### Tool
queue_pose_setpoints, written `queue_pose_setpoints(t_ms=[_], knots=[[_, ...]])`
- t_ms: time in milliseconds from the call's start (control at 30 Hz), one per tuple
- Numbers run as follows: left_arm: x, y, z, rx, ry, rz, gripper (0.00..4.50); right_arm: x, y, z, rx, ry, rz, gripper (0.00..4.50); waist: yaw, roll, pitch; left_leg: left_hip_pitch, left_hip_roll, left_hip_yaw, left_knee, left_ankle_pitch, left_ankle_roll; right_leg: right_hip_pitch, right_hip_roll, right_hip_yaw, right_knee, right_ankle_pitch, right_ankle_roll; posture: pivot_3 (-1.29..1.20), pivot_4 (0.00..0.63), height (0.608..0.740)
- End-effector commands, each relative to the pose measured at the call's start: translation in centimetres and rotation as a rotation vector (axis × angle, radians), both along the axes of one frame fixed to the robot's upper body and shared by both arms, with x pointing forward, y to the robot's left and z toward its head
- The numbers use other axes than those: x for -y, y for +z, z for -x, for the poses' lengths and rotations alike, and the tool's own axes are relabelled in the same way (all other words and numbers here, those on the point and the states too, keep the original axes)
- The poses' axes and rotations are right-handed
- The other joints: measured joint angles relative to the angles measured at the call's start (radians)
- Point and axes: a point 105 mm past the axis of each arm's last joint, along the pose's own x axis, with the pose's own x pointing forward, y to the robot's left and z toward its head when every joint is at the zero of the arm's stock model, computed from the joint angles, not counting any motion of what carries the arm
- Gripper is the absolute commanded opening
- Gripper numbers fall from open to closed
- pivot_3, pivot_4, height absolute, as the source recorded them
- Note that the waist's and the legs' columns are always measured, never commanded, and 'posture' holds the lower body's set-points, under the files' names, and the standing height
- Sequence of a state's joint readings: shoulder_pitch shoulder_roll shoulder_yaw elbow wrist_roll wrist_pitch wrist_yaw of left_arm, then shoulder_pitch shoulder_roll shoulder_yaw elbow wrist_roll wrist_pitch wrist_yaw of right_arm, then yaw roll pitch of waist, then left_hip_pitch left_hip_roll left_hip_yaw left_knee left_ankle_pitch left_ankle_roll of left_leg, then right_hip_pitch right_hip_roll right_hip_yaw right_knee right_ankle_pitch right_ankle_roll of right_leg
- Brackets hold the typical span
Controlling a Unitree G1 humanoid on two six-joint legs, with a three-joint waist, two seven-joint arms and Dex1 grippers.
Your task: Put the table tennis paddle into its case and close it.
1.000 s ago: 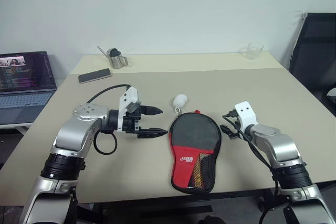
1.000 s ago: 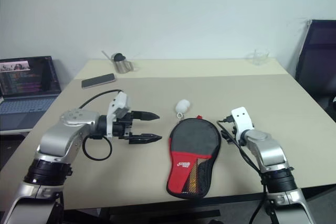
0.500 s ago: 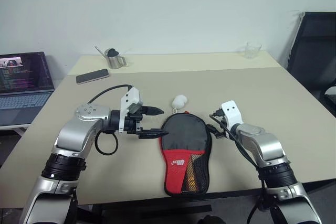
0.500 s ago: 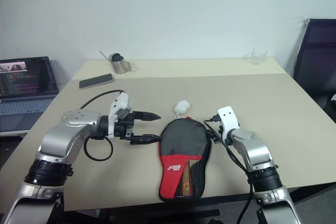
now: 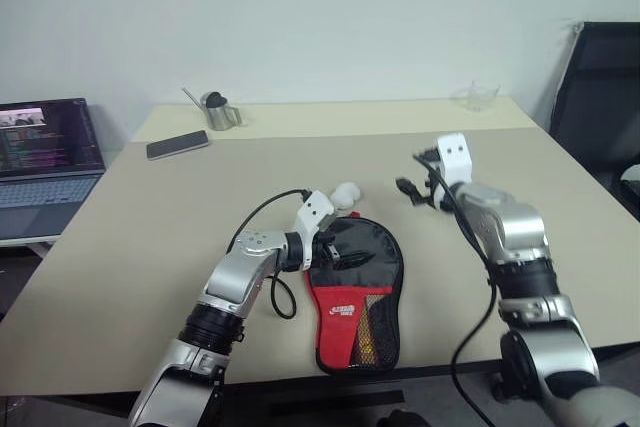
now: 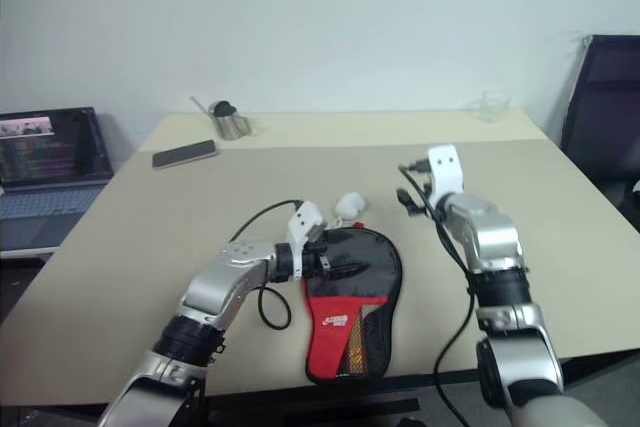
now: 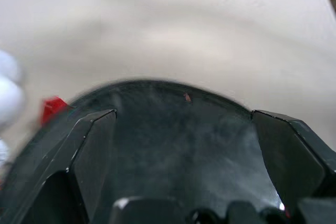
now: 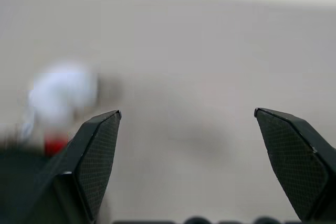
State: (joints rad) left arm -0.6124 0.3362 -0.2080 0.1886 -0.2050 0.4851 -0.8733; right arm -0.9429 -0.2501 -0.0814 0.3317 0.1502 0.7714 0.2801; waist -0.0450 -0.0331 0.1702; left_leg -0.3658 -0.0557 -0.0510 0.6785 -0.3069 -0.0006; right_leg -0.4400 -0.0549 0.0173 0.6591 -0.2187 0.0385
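Broadly, the table (image 5: 150, 247) spread beneath both pincers, with a laptop (image 5: 45, 162) off its edge far to the left of the left pincer (image 5: 340, 252). Closer, the case (image 5: 358, 292) lay flat near the front edge, round end away from the robot, red panel and mesh pocket toward it; the paddle could not be made out apart from it. That left pincer hung over the case's round black end, fingers (image 7: 89, 145) spread wide and holding nothing. Just beyond it sat the white ball pull (image 5: 344, 192). Well to the right and raised off the table, the right pincer (image 5: 408, 190) stood wide open and empty. Far behind the left pincer lay a phone (image 5: 178, 145).
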Motion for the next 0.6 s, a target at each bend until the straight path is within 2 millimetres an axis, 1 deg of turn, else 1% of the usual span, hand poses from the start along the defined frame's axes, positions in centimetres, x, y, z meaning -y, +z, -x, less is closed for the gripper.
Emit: queue_pose_setpoints(t_ms=[33, 133, 200, 233, 300, 367, 500, 600], knots=[[-0.2, -0.6, -0.5, 0.02, 0.052, -0.022, 4.47, -1.8, 1.5, -1.3, 0.039, 0.022, -0.064, 4.5, -0.001, 0.0, 0.0, 0.0, 0.0, 0.0, 0.0, 0.0, 0.0, 0.0, 0.0, 0.0, 0.0, 0.0, 0.0, 0.0, 0.15, 0.74], [-0.3, -1.6, -0.3, -0.013, 0.079, -0.03, 4.47, -4.1, 1.5, -2.3, 0.036, 0.048, -0.08, 4.5, -0.002, 0.0, 0.0, 0.0, 0.0, 0.0, 0.0, 0.0, 0.0, 0.0, 0.0, 0.0, 0.0, 0.0, 0.0, 0.0, 0.15, 0.74], [-0.8, -2.4, -0.4, -0.007, 0.131, -0.071, 4.47, -5.9, 1.1, -2.7, 0.026, 0.081, -0.087, 4.5, -0.003, 0.0, 0.0, -0.001, 0.0, 0.0, 0.0, 0.0, 0.0, 0.0, -0.001, 0.0, -0.001, 0.0, 0.0, 0.0, 0.15, 0.74], [-1.0, -2.8, -0.5, -0.012, 0.152, -0.088, 4.47, -6.5, 0.9, -2.8, 0.02, 0.091, -0.094, 4.5, -0.003, 0.0, 0.0, -0.001, 0.0, 0.0, 0.0, 0.001, -0.001, 0.0, -0.001, 0.0, -0.001, 0.0, 0.0, 0.0, 0.15, 0.74], [-1.5, -3.6, -0.2, -0.029, 0.173, -0.123, 4.47, -7.9, 0.2, -3.0, 0.0, 0.101, -0.097, 4.5, -0.003, 0.001, 0.0, -0.001, 0.0, 0.0, 0.0, 0.001, -0.001, 0.0, -0.001, 0.0, -0.001, 0.0, 0.0, 0.0, 0.15, 0.74], [-1.9, -3.9, 0.2, -0.044, 0.184, -0.135, 4.47, -9.0, -0.7, -3.0, -0.022, 0.108, -0.1, 4.5, -0.006, 0.001, 0.0, 0.0, 0.0, 0.0, 0.0, 0.001, -0.001, 0.0, -0.001, 0.0, -0.001, 0.0, 0.0, 0.0, 0.15, 0.74], [-2.5, -3.6, 1.2, -0.05, 0.189, -0.127, 4.47, -10.5, -2.5, -2.8, -0.068, 0.106, -0.095, 4.5, -0.009, 0.001, -0.001, 0.0, 0.0, -0.001, 0.0, 0.001, -0.001, 0.001, -0.001, 0.0, 0.0, 0.0, 0.0, 0.0, 0.15, 0.74], [-3.1, -3.4, 2.1, -0.059, 0.197, -0.126, 4.47, -11.0, -3.8, -2.6, -0.098, 0.092, -0.078, 4.5, -0.011, 0.001, 0.0, 0.0, 0.0, -0.001, 0.0, 0.001, -0.001, 0.0, -0.001, 0.0, 0.0, 0.0, 0.0, 0.0, 0.15, 0.74]])
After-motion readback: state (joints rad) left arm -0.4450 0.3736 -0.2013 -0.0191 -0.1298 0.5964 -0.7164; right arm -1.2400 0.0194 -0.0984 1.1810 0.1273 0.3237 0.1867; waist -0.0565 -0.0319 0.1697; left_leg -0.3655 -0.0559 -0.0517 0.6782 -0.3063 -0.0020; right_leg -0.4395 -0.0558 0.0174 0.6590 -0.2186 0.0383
